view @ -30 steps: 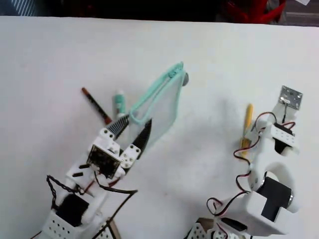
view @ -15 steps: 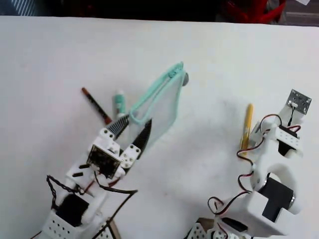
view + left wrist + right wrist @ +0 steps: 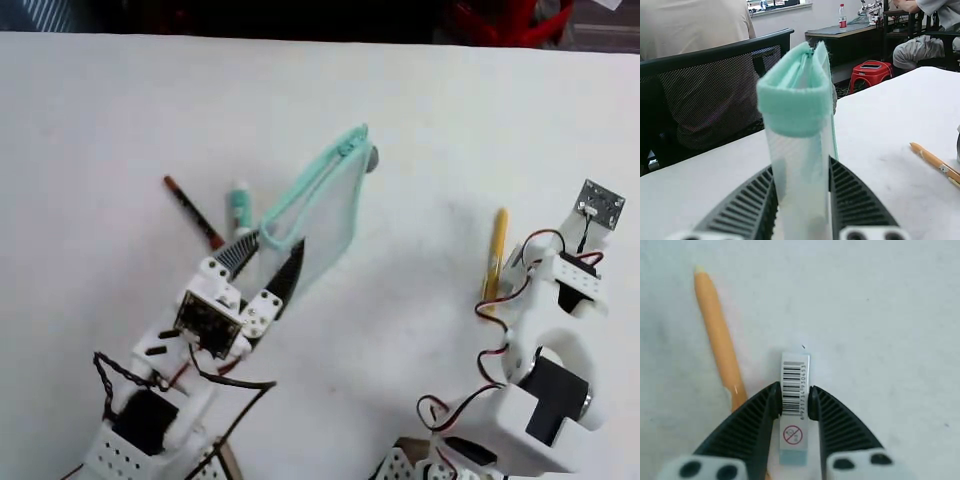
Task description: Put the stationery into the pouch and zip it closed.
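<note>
Early stage: nothing looks loaded. Your left gripper point(image 3: 801, 175) pinches the pouch point(image 3: 318, 205) upright by its near end. Yellow pen point(image 3: 494, 250) lies at its 3 o'clock, red pen point(image 3: 192, 211) and small tube point(image 3: 240, 205) at 9 o'clock. Your right gripper point(image 3: 794, 395) clamps a barcoded slab point(image 3: 793, 375). Whether the pouch is unzipped, or what's inside: can't tell.

Count, as I read it off the cameras: 1 pouch point(image 3: 320, 205), 1 yellow pen point(image 3: 495, 250), 1 dark red pen point(image 3: 193, 211), 1 white-and-green tube point(image 3: 240, 205), 1 small barcoded packet point(image 3: 793, 385). That makes 4 stationery pieces. 1 small dark round bit point(image 3: 372, 158) by the pouch, kind unclear. 2 claws: left claw point(image 3: 801, 175), right claw point(image 3: 792, 392). 1 tabletop point(image 3: 100, 120).
</note>
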Robot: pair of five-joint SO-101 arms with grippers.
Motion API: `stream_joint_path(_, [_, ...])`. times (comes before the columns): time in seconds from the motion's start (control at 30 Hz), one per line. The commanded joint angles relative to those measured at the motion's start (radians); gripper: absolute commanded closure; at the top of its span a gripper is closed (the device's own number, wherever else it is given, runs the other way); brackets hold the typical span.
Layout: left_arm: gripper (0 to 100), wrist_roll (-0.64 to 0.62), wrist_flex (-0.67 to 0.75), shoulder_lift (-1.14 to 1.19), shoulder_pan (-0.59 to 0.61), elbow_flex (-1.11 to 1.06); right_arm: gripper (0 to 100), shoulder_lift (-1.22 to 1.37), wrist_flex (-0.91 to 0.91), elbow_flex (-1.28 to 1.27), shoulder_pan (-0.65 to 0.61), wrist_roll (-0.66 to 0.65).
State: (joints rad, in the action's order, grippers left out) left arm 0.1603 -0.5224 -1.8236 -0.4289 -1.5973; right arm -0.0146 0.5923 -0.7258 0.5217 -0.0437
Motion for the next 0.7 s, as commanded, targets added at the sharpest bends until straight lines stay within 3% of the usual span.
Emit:
stream_joint_path(0.0, [87,0.008,0.005,0.004,0.004,-0.009,98.1,-0.039,0.002,0.032,0.002,0.011])
stream_joint_path(0.67, [87,0.011,0.005,0.004,0.004,-0.009,98.1,-0.11,-0.097,0.008,-0.156,0.003])
